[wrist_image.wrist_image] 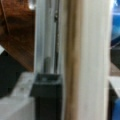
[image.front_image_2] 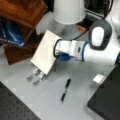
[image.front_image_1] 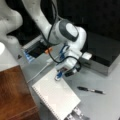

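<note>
From my remote station, I see the gripper (image.front_image_1: 59,75) clamped on the upper edge of a white spiral notebook (image.front_image_1: 56,96), held tilted above the grey table (image.front_image_1: 100,105) near a black pen (image.front_image_1: 90,90).

The notebook (image.front_image_1: 56,96) looks like matt white paper with a spiral edge; the arm (image.front_image_2: 100,47) is glossy white plastic. The grey table (image.front_image_1: 105,105) is smooth (faintly sheened), the pen (image.front_image_2: 65,90) glossy black, the board (image.front_image_1: 13,95) polished wood.
</note>
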### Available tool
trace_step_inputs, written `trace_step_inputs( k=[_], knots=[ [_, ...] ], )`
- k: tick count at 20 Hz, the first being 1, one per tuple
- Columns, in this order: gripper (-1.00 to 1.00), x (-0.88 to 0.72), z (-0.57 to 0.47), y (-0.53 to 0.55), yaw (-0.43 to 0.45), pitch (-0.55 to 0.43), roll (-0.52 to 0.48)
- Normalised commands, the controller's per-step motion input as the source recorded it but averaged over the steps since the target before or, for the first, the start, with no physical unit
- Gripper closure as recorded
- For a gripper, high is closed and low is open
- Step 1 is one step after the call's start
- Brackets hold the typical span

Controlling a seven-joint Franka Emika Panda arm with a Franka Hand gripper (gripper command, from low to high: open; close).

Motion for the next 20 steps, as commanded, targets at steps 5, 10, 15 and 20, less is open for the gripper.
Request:
trace_step_inputs(
  k=[5,10,15,20],
  knots=[
    [-1.0,-0.16,0.05,-0.17,0.036,-0.072,0.022],
    [-1.0,-0.16,0.07,-0.15,0.03,-0.069,0.05],
    [-1.0,-0.15,0.08,-0.13,0.015,-0.06,0.073],
    [-1.0,-0.17,0.1,0.03,-0.057,-0.07,0.179]
  ],
)
